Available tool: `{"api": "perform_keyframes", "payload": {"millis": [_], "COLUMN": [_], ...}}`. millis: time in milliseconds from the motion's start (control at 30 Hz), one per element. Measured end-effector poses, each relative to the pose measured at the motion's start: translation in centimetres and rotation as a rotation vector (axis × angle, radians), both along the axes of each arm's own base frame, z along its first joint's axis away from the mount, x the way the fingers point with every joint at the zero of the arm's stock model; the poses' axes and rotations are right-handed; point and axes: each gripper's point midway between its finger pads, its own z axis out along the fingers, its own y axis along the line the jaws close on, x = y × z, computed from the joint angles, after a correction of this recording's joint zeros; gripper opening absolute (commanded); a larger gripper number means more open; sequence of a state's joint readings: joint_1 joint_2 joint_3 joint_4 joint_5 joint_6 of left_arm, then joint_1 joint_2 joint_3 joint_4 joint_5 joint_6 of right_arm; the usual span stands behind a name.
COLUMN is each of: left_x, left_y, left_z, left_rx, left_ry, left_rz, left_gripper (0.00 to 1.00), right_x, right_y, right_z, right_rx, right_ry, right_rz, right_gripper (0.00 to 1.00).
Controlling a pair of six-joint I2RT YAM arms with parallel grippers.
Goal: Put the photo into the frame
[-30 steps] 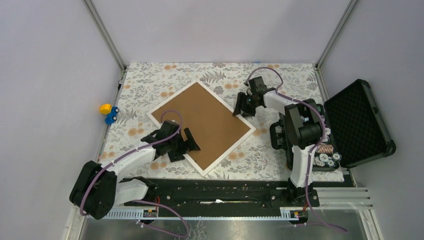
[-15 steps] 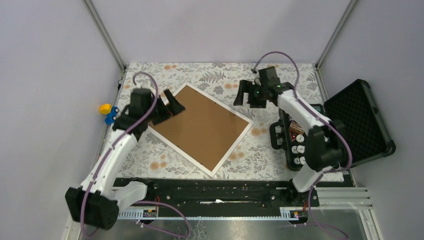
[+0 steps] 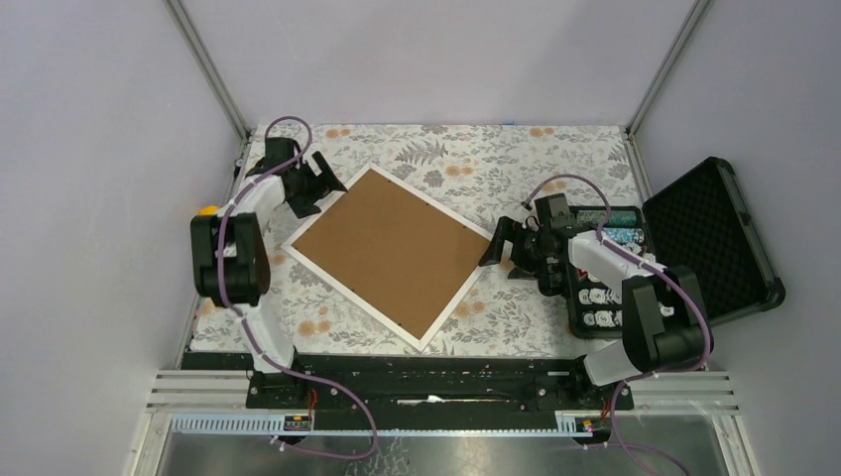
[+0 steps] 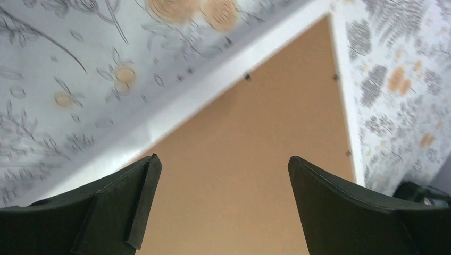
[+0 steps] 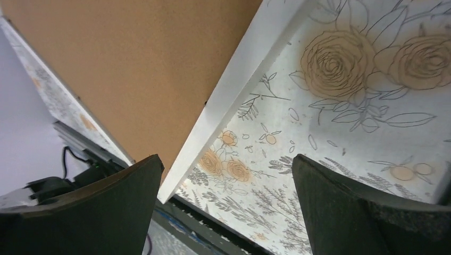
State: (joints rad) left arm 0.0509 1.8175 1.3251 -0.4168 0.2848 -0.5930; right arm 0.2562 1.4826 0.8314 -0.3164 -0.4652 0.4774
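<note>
The frame (image 3: 349,297) lies flat and skewed on the floral cloth, with a thin white edge. A brown backing board (image 3: 389,253) fills its middle. The photo is hidden from every view. My left gripper (image 3: 322,196) hovers open over the frame's far-left edge. In the left wrist view the left gripper (image 4: 222,158) has the backing board (image 4: 255,138), the frame's white edge (image 4: 213,87) and the floral cloth below it. My right gripper (image 3: 504,260) stands open at the frame's right corner. In the right wrist view the right gripper (image 5: 226,157) straddles the frame's white edge (image 5: 234,85) without touching it.
An open black case (image 3: 714,238) sits at the right, with a tray of small items (image 3: 605,297) beside it under the right arm. A yellow and blue toy (image 3: 211,222) lies just off the cloth on the left. A black rail (image 3: 426,377) runs along the near edge.
The left arm swung from the frame's near-left edge up to its far-left edge. The right arm came back from the far side to the right corner and its jaws opened. The frame turned slightly.
</note>
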Motion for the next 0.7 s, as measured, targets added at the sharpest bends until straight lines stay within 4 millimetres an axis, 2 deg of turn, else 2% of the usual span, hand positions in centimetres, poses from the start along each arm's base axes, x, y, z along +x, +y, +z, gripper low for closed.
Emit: {"api": "perform_keyframes", "payload": {"millis": [100,200,367,533,700], "left_x": [2.0,3.5,3.7,3.2,2.8], "left_y": [1.2,2.1,2.5,2.2,1.8], "left_z": [-2.5,-2.8,-3.2,-5.7,-5.7], "left_rx": [0.020,0.049,0.081,0.065,0.015], "left_ry": [0.043,0.030,0.025,0.083,0.083], "left_rz": [0.005,0.006,-0.018,-0.036,-0.031], "left_gripper": [0.99,0.99,0.99,0.99,0.99], "right_x": [-0.3,0.2,0.7,0.8,1.8], "right_y": [0.7,1.3,2.1,2.2,2.6], "right_z": [-0.6,-0.7,-1.6,-2.6,-2.6], "right_rx": [0.069,0.109,0.151,0.151,0.159], "right_ry": [0.026,0.028,0.049,0.077,0.087], "right_rz": [-0.032,-0.040,-0.033,-0.034,-0.035], "right_gripper": [1.00,1.00,1.00,1.00,1.00]}}
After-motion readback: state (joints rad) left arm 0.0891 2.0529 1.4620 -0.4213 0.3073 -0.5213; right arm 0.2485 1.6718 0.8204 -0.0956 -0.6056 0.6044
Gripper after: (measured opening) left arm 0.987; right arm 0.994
